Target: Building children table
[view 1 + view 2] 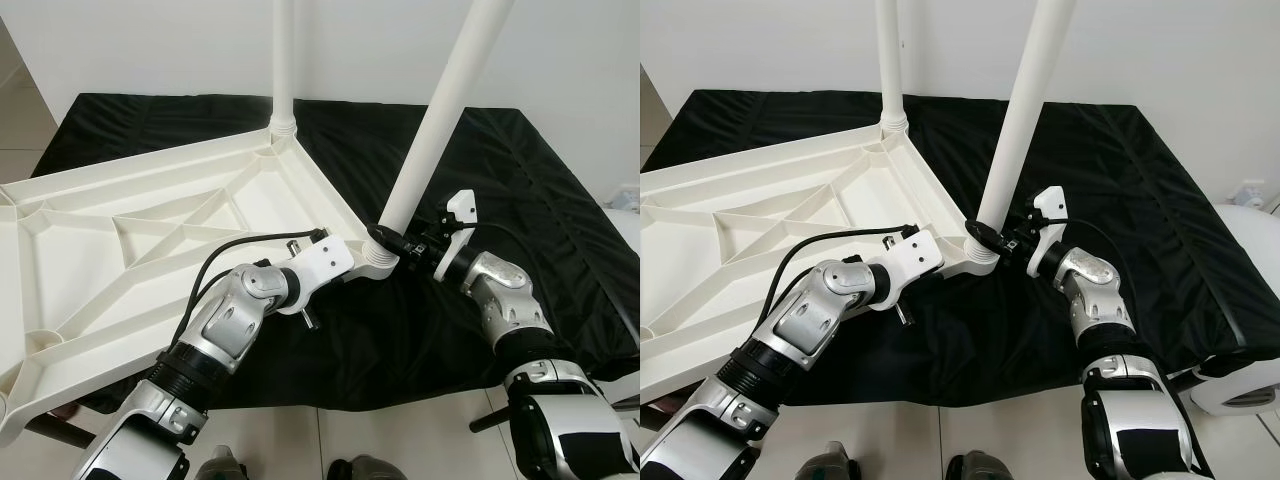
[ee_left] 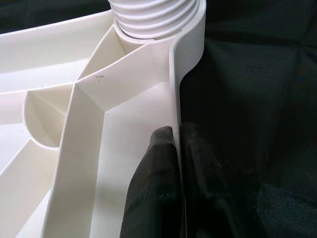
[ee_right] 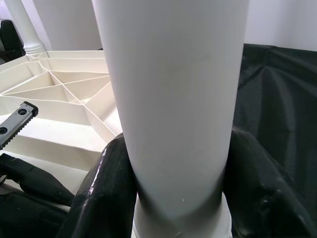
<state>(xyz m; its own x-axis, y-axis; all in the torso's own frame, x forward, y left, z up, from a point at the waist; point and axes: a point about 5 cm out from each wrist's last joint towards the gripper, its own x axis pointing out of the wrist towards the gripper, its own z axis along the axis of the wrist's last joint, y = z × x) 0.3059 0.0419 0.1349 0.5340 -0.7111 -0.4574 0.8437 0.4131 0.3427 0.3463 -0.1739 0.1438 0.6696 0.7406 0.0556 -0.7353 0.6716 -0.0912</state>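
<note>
Nothing readable anywhere, honestly. The white tabletop is plain ribbed plastic, both table legs are blank, and the black cloth carries no print. No brand marks or numbers on the robot's arms either.

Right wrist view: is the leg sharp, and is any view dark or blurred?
Right wrist view: the leg is soft, too near, with the right gripper shut on it. Left wrist view: the black fingers are dim. Eye views: bright, sharp, no blur.
</note>
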